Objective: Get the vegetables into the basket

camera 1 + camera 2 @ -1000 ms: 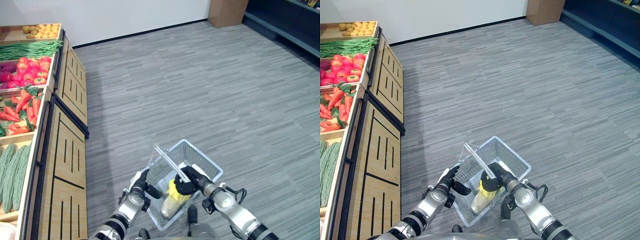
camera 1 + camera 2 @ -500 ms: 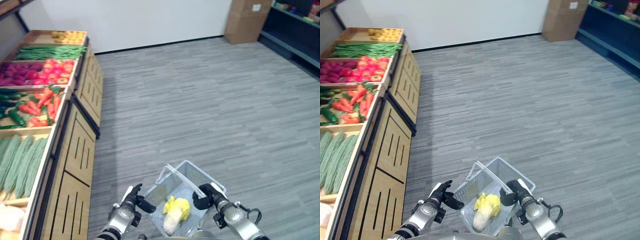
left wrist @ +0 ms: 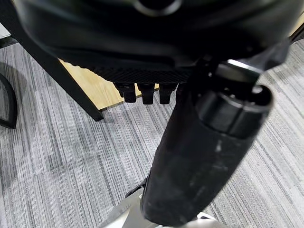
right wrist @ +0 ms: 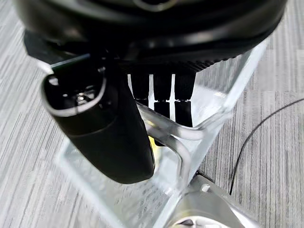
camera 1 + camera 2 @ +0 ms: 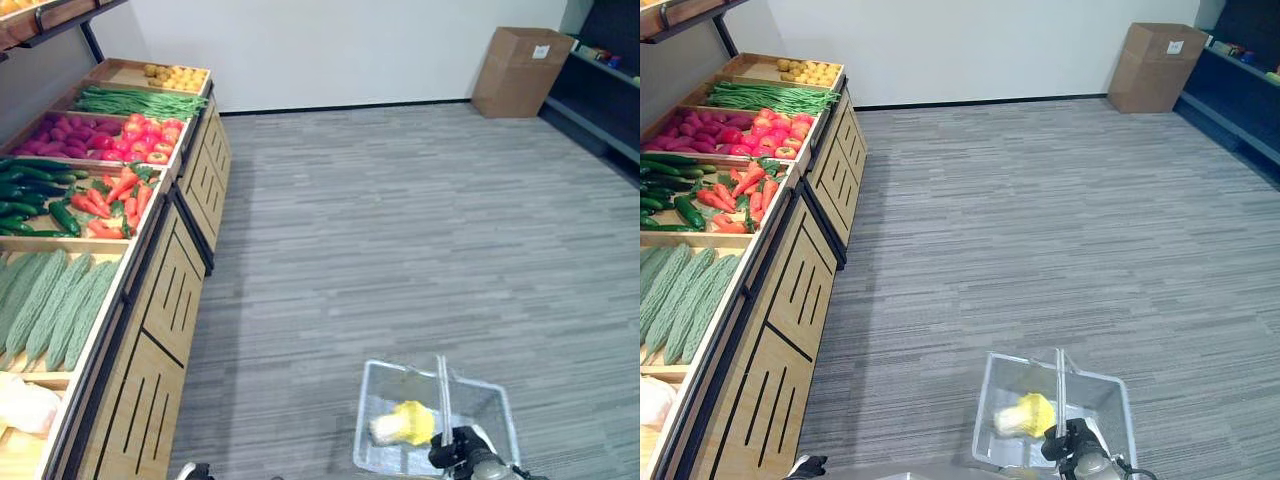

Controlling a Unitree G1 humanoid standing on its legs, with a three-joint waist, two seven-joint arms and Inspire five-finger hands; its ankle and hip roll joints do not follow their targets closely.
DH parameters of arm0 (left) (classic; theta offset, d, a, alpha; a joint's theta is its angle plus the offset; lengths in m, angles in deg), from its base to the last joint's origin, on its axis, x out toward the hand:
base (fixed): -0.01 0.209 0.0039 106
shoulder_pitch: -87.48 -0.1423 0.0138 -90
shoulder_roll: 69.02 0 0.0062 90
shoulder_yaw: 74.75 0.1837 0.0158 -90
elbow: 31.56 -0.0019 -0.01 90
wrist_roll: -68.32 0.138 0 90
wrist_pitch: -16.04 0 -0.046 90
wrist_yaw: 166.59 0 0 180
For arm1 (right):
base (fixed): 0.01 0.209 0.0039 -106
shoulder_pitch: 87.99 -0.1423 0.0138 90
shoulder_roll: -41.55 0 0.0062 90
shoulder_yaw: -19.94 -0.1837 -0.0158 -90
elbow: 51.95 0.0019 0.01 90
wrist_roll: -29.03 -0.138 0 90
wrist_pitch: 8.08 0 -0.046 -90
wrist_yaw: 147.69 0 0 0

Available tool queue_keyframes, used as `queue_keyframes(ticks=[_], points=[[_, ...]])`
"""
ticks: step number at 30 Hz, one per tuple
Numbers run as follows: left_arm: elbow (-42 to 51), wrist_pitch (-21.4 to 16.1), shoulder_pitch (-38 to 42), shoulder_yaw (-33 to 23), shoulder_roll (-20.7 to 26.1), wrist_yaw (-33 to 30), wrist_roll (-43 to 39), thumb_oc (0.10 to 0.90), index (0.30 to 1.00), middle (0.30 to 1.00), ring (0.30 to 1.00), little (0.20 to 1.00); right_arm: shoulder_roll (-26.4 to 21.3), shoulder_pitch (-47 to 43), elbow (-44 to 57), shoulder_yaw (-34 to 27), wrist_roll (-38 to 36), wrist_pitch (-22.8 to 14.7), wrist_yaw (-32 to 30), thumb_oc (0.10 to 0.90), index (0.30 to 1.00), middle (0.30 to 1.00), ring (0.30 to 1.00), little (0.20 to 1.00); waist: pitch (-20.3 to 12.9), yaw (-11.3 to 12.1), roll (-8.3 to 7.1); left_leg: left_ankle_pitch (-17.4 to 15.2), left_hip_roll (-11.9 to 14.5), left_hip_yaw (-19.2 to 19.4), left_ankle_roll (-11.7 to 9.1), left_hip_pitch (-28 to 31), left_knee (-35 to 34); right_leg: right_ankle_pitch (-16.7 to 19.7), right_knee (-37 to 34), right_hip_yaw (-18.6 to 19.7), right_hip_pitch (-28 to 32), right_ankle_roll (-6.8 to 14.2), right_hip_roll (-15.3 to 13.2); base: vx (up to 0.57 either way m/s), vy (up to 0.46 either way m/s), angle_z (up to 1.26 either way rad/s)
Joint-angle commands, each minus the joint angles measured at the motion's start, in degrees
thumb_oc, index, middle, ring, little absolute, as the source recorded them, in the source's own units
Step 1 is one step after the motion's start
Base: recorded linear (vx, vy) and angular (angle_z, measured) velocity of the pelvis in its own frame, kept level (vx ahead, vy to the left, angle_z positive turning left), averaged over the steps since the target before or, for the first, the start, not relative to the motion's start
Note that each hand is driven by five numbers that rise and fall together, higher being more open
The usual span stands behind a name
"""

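Wire basket [image 5: 400, 378] hangs low at 6 o'clock in the head views, just above the grey striped floor [image 5: 400, 220]. Right hand [image 5: 456, 452] sits at the basket's near end, at the base of its handle [image 5: 441, 385]. Right wrist view: the fingers [image 4: 162, 90] are curled over the clear handle bar [image 4: 164, 128], with the thumb beside it, so the hand is carrying the basket by the handle.

One vegetable lies inside the basket: a pale head with yellow leaves [image 5: 402, 424], resting on the basket bottom to the left of the handle.

Left hand [image 3: 142, 92]: in its own wrist view the fingers point down, spread open, nothing between them and the thumb. Behind them a wooden panel and a dark post of the produce stand [image 5: 160, 310], and floor.

The produce stand runs from 8 o'clock to 11 o'clock along the left. Bins from near to far: bitter gourds [image 5: 55, 300], cucumbers [image 5: 35, 190] with carrots [image 5: 115, 195], tomatoes [image 5: 135, 135], green beans [image 5: 140, 100], small yellow produce [image 5: 175, 75]. Cardboard box [image 5: 520, 70] stands against the far wall at 1 o'clock.
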Motion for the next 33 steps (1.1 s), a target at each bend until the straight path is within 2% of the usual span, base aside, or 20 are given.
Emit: queue_keyframes(ticks=[1, 15, 23, 33], points=[[-3.0, -0.9, 4.9, 0.0, 0.1, -0.9, 1.2, 0.9, 1.0, 1.0, 1.0, 1.0, 0.0, -4.4, -1.2, 0.8, -1.7, -2.9, -0.5, 0.4, 0.3, 0.3, 0.3, 0.3, 1.8, -0.4, -1.48, 0.5, -0.7, -3.5, -2.3, -2.2, 0.3, -5.4, 1.3, 0.2, 5.4, 3.6, -1.9, 0.0, 0.015, 0.04], [-5.0, -1.6, 5.1, 0.3, -0.3, 1.1, 1.2, 0.9, 1.0, 1.0, 1.0, 1.0, 1.1, -4.6, -11.9, 1.8, 2.3, -2.0, 2.0, 0.4, 0.3, 0.3, 0.3, 0.3, 1.8, -0.7, -1.74, 0.2, -1.1, -3.4, -2.1, -2.4, 0.3, -5.1, 1.0, 0.6, 5.1, 3.9, -2.2, 0.0, 0.0, 0.0], [-5.3, -1.8, 5.2, 0.2, -0.2, 1.5, 1.2, 0.9, 1.0, 1.0, 1.0, 1.0, 1.1, -4.8, -12.1, 1.6, 2.3, -1.8, 2.6, 0.4, 0.3, 0.3, 0.3, 0.3, 2.2, -0.7, -2.41, -0.3, -1.5, -3.3, -1.6, -2.5, 0.3, -5.0, 1.7, 0.5, 4.8, 4.3, -2.8, 0.01, 0.02, 0.0], [-5.6, -2.1, 5.5, -0.5, 0.3, 2.1, 1.4, 0.9, 1.0, 1.0, 1.0, 1.0, 1.0, -5.1, -12.4, 0.4, 2.2, -1.6, 3.1, 0.4, 0.3, 0.3, 0.3, 0.3, 3.0, -0.1, -3.13, -1.4, -3.4, -3.1, -0.1, -2.9, 0.3, -5.1, 4.1, 1.0, 3.7, 5.4, -4.9, 0.01, 0.076, 0.0]])
